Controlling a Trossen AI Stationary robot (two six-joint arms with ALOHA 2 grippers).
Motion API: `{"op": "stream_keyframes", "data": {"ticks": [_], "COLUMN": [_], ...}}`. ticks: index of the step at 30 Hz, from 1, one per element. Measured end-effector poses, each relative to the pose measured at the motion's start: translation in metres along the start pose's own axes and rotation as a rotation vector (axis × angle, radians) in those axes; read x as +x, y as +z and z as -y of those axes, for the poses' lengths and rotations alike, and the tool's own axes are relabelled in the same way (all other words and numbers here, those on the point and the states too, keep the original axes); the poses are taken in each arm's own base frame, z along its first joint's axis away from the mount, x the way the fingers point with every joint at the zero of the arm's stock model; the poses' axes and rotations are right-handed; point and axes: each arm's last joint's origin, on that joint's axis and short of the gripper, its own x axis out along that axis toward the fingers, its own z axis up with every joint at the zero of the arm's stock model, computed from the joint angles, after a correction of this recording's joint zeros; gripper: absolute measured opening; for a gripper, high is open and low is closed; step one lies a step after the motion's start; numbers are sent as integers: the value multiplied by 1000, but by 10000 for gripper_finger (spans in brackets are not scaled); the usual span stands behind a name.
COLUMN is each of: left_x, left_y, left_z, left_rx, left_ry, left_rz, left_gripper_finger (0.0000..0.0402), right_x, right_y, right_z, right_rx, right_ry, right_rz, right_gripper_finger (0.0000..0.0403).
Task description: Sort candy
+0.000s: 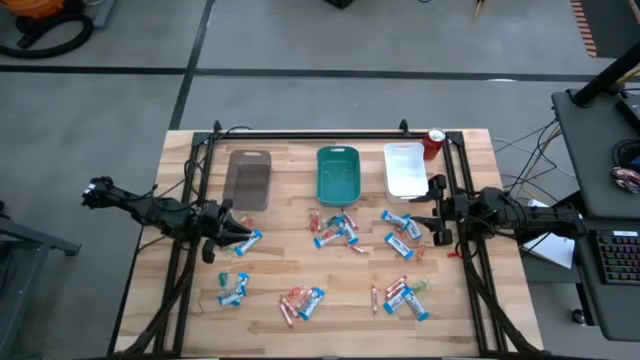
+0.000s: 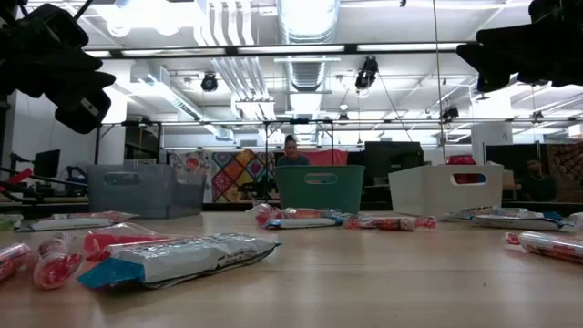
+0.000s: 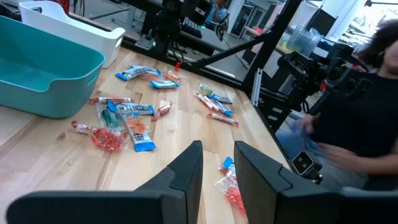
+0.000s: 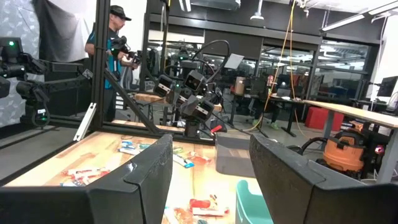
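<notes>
Hovering over the counter's (image 1: 300,250) left side, the left claw (image 1: 243,238) has its fingers (image 3: 186,171) parted by a narrow gap with nothing visibly between them, a blue-and-white candy bar (image 1: 250,240) lying right beside its tip. Most candy (image 1: 335,230) is scattered further along its reach. Opposite, the right claw (image 1: 437,222) hangs half open and empty, wrappers (image 1: 400,228) just ahead

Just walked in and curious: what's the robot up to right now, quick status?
Left hand partly open, empty, over blue-and-white candy bar. Right hand open, empty, near white tray. Candy scattered on table, trays empty. Nothing in the way.
</notes>
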Motion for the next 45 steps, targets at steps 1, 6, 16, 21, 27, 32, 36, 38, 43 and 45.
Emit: {"op": "stream_keyframes", "data": {"ticks": [1,6,16,21,27,32,36,38,43,45], "left_x": [0,0,2,3,18,29,38,43,56,63], "left_y": [0,0,14,20,10,14,26,34,55,61], "left_z": [0,0,3,5,5,9,17,21,31,34], "left_rx": [0,0,104,162,144,145,73,50,67,67], "left_ry": [0,0,47,30,20,38,34,41,158,193], "left_rz": [0,0,247,450,330,275,260,262,299,296], "left_gripper_finger": [77,77,77,77,77,77,77,77,77,77], "right_x": [0,0,0,0,0,-1,-1,-2,-1,-1], "right_y": [0,0,0,0,4,8,14,16,15,15], "right_z": [0,0,1,1,3,3,4,4,4,4], "right_rx": [0,0,-2,-2,68,487,694,701,695,696], "right_ry": [0,0,-10,-10,-56,-50,-28,-24,-28,-28], "right_rz": [0,0,-3,-2,40,93,166,181,171,171], "right_gripper_finger": [206,206,206,206,206,206,206,206,206,206]}}
